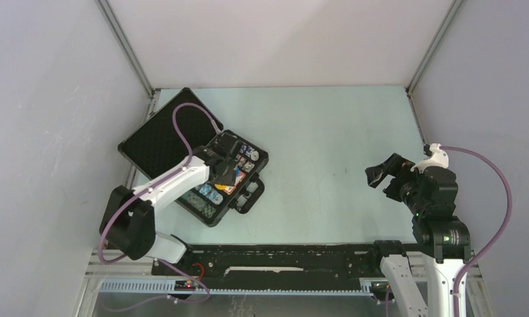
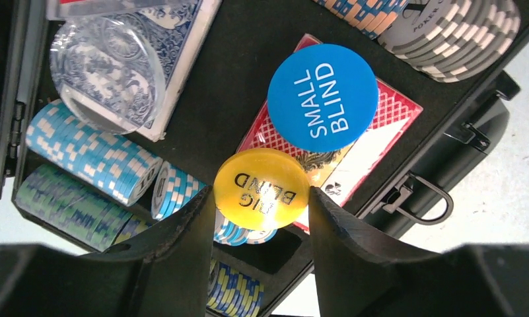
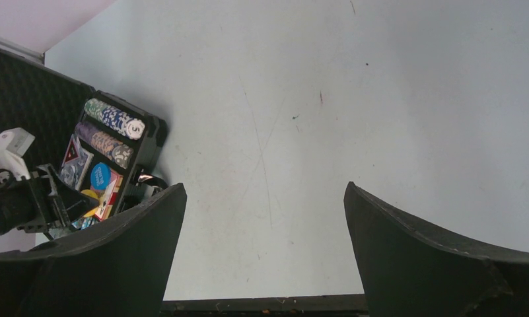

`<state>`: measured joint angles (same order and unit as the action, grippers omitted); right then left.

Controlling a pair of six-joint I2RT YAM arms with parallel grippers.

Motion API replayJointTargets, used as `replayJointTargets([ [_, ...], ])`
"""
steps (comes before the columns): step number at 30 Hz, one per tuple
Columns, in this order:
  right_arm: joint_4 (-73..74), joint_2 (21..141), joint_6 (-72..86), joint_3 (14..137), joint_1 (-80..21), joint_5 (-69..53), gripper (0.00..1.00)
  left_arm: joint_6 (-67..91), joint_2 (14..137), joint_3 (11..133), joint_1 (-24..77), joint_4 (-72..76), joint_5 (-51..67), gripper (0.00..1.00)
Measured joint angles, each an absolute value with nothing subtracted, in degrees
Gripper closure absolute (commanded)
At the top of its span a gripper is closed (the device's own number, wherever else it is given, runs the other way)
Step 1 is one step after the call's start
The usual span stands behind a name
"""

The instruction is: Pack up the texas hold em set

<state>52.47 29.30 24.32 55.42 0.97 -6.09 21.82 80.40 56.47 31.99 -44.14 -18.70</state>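
Yellow disc (image 2: 261, 188) pinched over open case (image 1: 216, 218).
Holds right gripper (image 1: 380, 177) spread wide above table's (image 1: 327, 132) right side; clamps disc in left gripper (image 2: 260, 198) just above red deck (image 2: 397, 112) bearing blue disc (image 2: 323, 97), inside case by left edge, lid (image 1: 159, 135) open beyond.

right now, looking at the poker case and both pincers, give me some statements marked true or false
1. The case lid stands open. True.
2. The right pincer grips a poker chip. False: it is open and holds nothing, above the table.
3. The blue SMALL BLIND disc lies on the red card deck. True.
4. The yellow disc reads DEALER. False: it reads BIG BLIND.
5. The left pincer has the yellow disc between its fingertips. True.
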Motion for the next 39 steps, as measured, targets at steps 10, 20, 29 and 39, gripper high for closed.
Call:
replayJointTargets([
  [10, 52.4, 29.3, 24.3, 55.3, 0.8, -6.1, 0.0, 21.1, 83.0, 56.6, 31.6, -42.5, -18.1, 0.49],
  [20, 52.0, 29.3, 24.3, 54.9, 0.6, -6.5, 0.0, 20.4, 81.8, 56.6, 31.3, -43.0, -17.8, 0.19],
  [29, 51.6, 29.3, 24.3, 54.8, -2.3, -7.1, 0.0, 18.1, 74.4, 62.0, 30.3, -49.9, -18.4, 0.0],
  [39, 51.1, 31.4, 23.8, 54.1, -4.9, -9.5, 0.0, 18.6, 70.2, 77.0, 2.5, -40.2, -20.5, 0.0],
])
